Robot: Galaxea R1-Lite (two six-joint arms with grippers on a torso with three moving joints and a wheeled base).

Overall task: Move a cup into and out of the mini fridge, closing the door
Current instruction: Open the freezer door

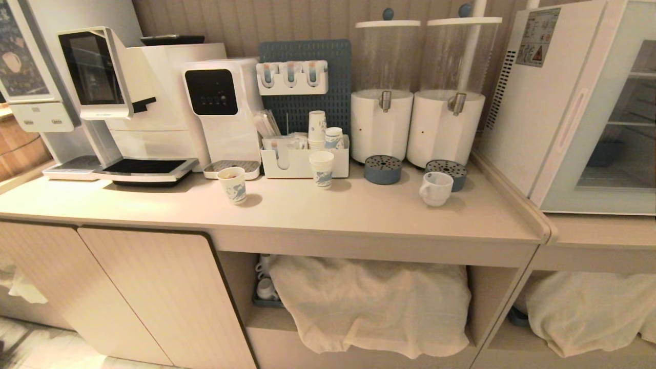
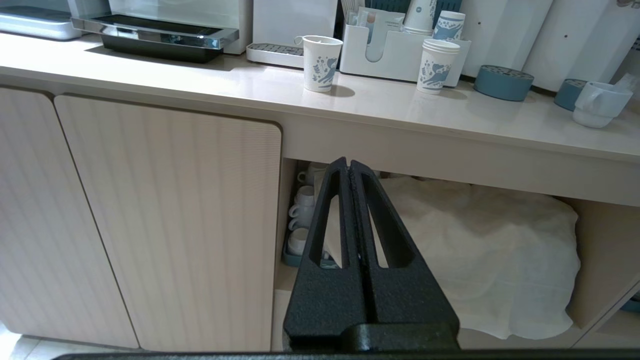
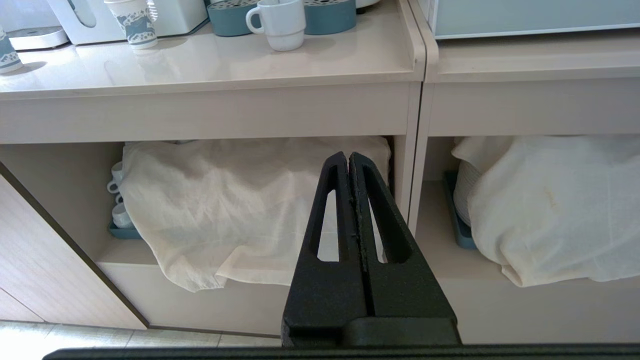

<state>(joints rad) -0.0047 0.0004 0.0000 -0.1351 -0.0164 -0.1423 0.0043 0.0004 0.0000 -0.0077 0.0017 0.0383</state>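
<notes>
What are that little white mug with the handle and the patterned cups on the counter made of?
The mug looks like glazed ceramic: thick walls, a moulded loop handle, a soft sheen. The patterned cups look like paper: thin walls, rolled rims, matte surface with blue print. Neither can be confirmed by sight alone.

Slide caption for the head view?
White mug waits on the counter beside the closed mini fridge.

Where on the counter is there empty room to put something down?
The front strip of the counter is bare, from the paper cup to the mug. There is also a gap between mug and fridge. The back row by the organizer and dispensers is crowded.
</notes>
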